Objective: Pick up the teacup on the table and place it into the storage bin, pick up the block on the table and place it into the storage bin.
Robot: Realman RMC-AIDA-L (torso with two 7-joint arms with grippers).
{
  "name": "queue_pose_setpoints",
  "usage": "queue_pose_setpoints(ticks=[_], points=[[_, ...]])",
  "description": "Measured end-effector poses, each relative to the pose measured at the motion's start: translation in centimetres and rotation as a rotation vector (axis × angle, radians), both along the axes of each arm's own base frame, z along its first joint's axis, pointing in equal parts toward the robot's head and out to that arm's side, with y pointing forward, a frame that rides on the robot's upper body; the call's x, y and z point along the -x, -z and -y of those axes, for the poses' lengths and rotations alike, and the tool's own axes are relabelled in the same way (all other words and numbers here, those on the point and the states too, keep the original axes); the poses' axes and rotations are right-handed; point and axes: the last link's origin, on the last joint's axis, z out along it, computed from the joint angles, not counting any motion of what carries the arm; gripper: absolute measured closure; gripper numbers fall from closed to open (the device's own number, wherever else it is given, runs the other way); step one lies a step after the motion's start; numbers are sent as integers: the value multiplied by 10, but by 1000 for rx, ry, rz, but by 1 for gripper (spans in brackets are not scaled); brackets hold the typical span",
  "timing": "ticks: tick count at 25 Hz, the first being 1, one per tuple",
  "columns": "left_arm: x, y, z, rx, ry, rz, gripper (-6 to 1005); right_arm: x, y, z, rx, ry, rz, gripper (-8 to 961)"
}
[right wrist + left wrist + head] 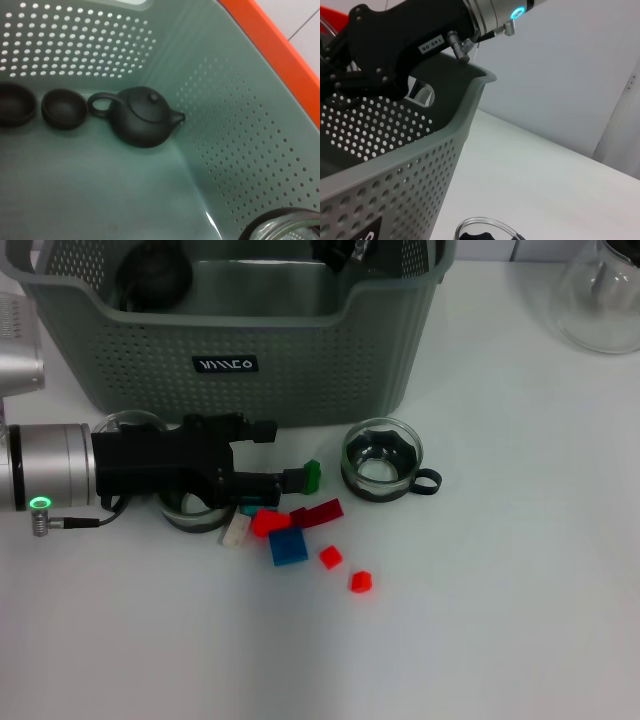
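The storage bin [300, 360] stands at the back of the table. A glass teacup [380, 462] with a black handle sits in front of its right corner. My left gripper [278, 455] reaches in low from the left, open, and a green block [313, 475] lies at its lower fingertip. Below it lie a red block [268, 523], a dark red block [322, 511] and a blue block [289, 546]. My right gripper [380, 50] hangs over the storage bin [395, 165]. A glass rim [282, 225] shows at the edge of the right wrist view.
Inside the bin [240, 130] sit a dark teapot [142, 117] and two small dark cups [62, 107]. Another glass cup [195, 510] lies under my left gripper and one more [130, 423] behind it. Small red blocks [360, 582] and a white block [236, 530] lie nearby. A glass flask [600, 300] stands back right.
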Motion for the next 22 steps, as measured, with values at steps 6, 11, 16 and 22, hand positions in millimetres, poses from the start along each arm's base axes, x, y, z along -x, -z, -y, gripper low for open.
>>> queue_pose_setpoints(ticks=[6, 11, 16, 22], points=[[1, 0, -1, -4, -4, -2, 141, -3, 1, 3, 19, 12, 9, 787], [1, 0, -1, -4, -4, -2, 140, -3, 2, 4, 28, 17, 13, 780], [1, 0, 0, -3, -5, -2, 140, 0, 1, 5, 32, 9, 7, 735], [1, 0, 0, -4, -6, -3, 140, 9, -8, 6, 22, -8, -33, 612]])
